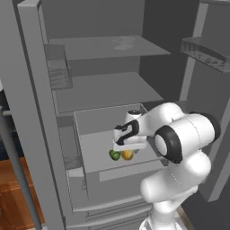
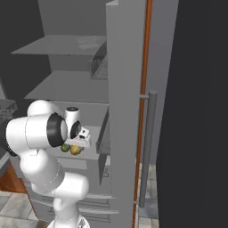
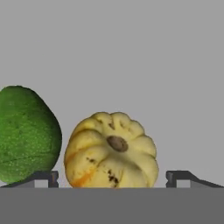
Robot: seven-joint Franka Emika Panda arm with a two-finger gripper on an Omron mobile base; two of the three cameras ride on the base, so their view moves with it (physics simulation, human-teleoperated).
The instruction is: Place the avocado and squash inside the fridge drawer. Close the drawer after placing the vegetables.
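Tool [image 3: 112, 178] spread wide astride squash [image 3: 111, 151], avocado [image 3: 27, 133] beside it, apparently in drawer [image 1: 92, 117]; either may be nudged on withdrawal.

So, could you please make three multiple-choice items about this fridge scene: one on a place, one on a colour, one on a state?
1. Where do the avocado and the squash lie?
A. on the top shelf
B. on the floor of the fridge drawer
C. in the door rack

2. What colour is the squash?
A. yellow
B. red
C. white

3. How does the pincer stand?
A. shut on the avocado
B. shut on the squash
C. open, one tip on each side of the squash

Answers: 1 B, both base views show them in the pulled-out bin; 2 A, the hand view shows yellow ribs; 3 C, the tips stand apart, clear of the squash.
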